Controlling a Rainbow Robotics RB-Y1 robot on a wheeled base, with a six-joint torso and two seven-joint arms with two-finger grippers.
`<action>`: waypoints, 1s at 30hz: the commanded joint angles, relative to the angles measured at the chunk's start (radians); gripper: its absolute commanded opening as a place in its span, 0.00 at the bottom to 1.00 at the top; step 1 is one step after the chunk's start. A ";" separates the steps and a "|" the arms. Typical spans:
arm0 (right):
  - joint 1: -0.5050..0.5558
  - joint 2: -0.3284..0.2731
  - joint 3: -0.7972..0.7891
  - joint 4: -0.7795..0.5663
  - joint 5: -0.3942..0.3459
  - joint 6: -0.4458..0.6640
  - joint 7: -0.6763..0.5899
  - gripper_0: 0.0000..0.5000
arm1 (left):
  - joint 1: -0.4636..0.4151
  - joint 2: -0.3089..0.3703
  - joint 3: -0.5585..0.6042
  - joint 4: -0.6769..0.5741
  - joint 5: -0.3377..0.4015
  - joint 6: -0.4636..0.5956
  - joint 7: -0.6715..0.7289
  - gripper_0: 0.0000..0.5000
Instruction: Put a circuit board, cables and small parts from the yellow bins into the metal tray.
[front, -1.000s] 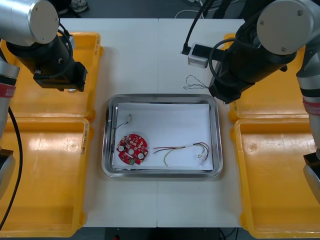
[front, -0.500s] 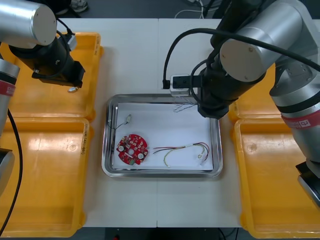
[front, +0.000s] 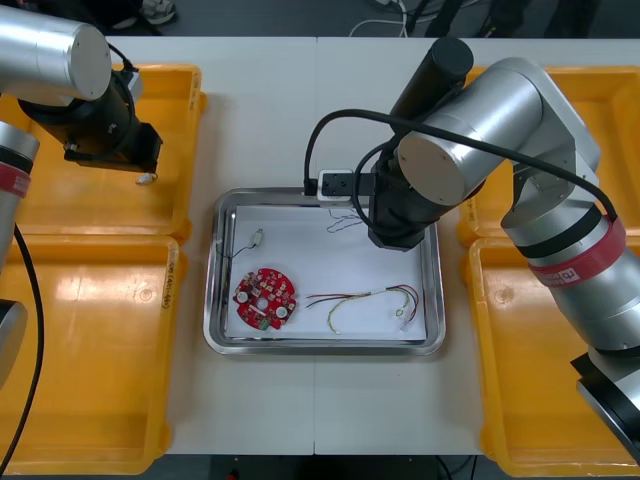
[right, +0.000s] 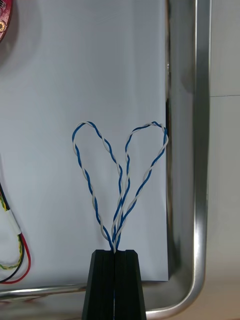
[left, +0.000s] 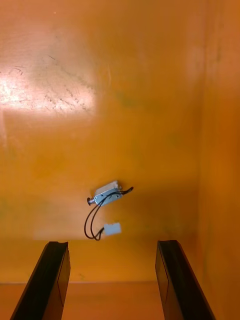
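1. On the left side of the table (front: 300, 110), the left arm reaches over the far left yellow bin (front: 95, 205). The near left yellow bin (front: 90, 350) sits beside it, closer to the robot.
2. The left gripper (left: 112, 243) hangs above the far left bin's floor. Its two black fingers (left: 52, 280) stand wide apart and hold nothing.
3. A small metal part (left: 106, 194) lies on the bin floor, just beyond the fingertips and between their lines. A looped black wire runs from it to a white plug.
4. The metal tray (front: 212, 300) sits in the middle of the table and is white inside.
5. In the tray, well away from the right fingers, lie a second small metal part (front: 256, 238) with a black wire, a round red circuit board (front: 265, 298) and a red and yellow cable (front: 365, 297).
6. The right gripper (right: 116, 252) is over the tray's far right part. Its fingers (right: 131, 285) are pressed together, pinching the twisted blue and white cable (right: 120, 175).
7. From the fingertips that cable fans out into two loops, like a heart, above the white lining. One loop reaches the lining's edge, next to the tray's shiny rim.
8. On the right side of the table sit the far right yellow bin (front: 600, 95) and the near right yellow bin (front: 560, 360).
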 joint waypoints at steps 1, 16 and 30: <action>0.030 0.009 0.019 0.008 0.000 -0.028 0.016 0.00 | -0.054 0.042 0.031 0.028 -0.004 -0.052 -0.118 1.00; 0.054 0.007 0.030 0.070 -0.003 -0.133 0.033 0.00 | -0.052 0.042 -0.005 0.119 0.034 -0.144 -0.129 1.00; 0.059 0.006 0.030 0.077 -0.001 -0.149 0.034 0.13 | -0.052 0.029 -0.033 0.167 0.045 -0.184 -0.130 1.00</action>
